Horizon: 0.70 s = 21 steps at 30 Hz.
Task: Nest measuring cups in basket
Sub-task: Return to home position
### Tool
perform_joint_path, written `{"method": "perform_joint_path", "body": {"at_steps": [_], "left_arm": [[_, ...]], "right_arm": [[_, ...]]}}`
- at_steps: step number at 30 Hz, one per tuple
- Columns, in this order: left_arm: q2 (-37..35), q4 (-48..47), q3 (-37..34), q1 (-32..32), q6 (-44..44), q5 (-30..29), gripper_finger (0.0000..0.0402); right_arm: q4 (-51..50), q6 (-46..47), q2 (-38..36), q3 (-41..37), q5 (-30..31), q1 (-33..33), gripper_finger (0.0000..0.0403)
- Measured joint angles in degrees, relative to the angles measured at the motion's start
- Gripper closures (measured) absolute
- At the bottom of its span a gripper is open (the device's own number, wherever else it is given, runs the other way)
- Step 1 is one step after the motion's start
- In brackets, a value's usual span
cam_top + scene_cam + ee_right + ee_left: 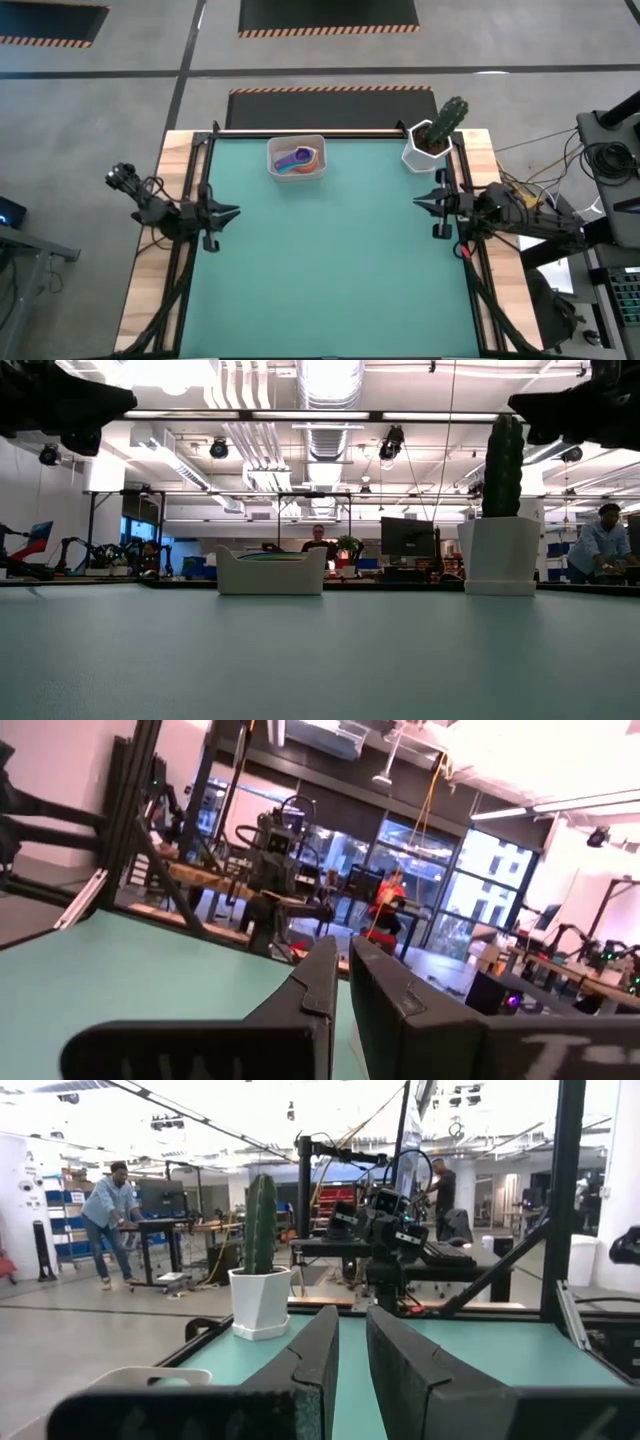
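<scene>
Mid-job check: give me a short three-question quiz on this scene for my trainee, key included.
1. Multiple choice: the measuring cups are
A. in the basket
B. held by an arm
C. off the table

2. Short answer: the right gripper sits at one side of the table, opposite the left gripper. Which stands nearer the right gripper, the basket or the cactus pot?

3. True or false: the basket touches the cactus pot.

Key: 1 A; 2 the cactus pot; 3 false, they stand clearly apart.
</scene>
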Motion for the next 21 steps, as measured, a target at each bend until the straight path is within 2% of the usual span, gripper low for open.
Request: {"method": "perform_joint_path", "body": {"at_steps": [8, 13, 15, 19, 21], "left_arm": [[0.31, 2.15, -1.58, -0.02, -1.56, 0.81, 0.0363], [0.31, 1.74, -1.58, 0.00, -3.09, 0.86, 0.0363], [0.31, 1.80, -1.60, -0.02, -3.70, -1.23, 0.0363], [0.43, 1.52, -1.55, 0.00, -8.71, -9.08, 0.0363], [0.46, 1.39, -1.38, 0.00, -8.61, -10.23, 0.0363]], "right_arm": [[1.11, 3.26, 0.02, -1.67, -0.88, 0.00, 0.0386], [1.13, 2.25, 0.07, -1.71, -4.52, 0.00, 0.0386], [1.10, 2.02, 0.34, -1.71, -5.15, 0.02, 0.0386], [-0.99, 3.57, 0.49, -1.71, -4.74, 0.02, 0.0386], [-2.72, 4.08, 0.76, -1.71, -4.56, 0.02, 0.0386]]}}
